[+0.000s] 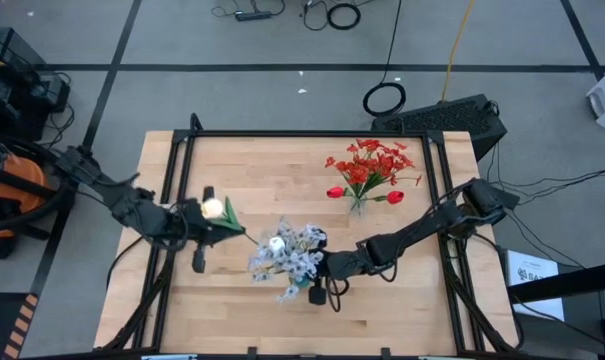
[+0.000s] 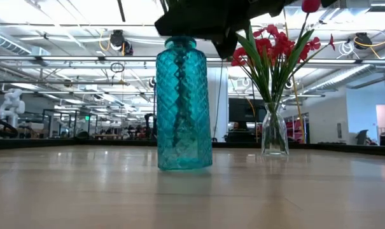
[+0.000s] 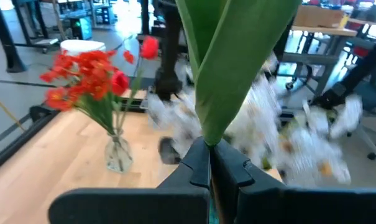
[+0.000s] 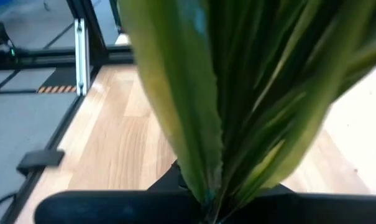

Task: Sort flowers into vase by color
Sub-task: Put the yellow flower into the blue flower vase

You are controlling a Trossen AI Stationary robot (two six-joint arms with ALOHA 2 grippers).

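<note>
wood table [image 1: 232, 170] w/ teal vase [image 2: 183, 105] & clear vase [image 2: 274, 130] standing on it, apart.

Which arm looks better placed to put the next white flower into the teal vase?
Probably left: the right gripper is already over the teal vase among the white sprays, but the left gripper holds a cream tulip farther off.

- Red flowers [image 1: 370, 168]: blossom clusters and tulip buds, upright in a clear glass vase [image 2: 274, 135].
- Pale blue-white sprays [image 1: 294, 255]: bunched above the teal vase [image 2: 183, 105].
- Cream-white tulip [image 1: 213, 208]: held aloft, tilted, green leaf [image 3: 228, 59] pinched by the left end effector [image 3: 210, 168].
</note>
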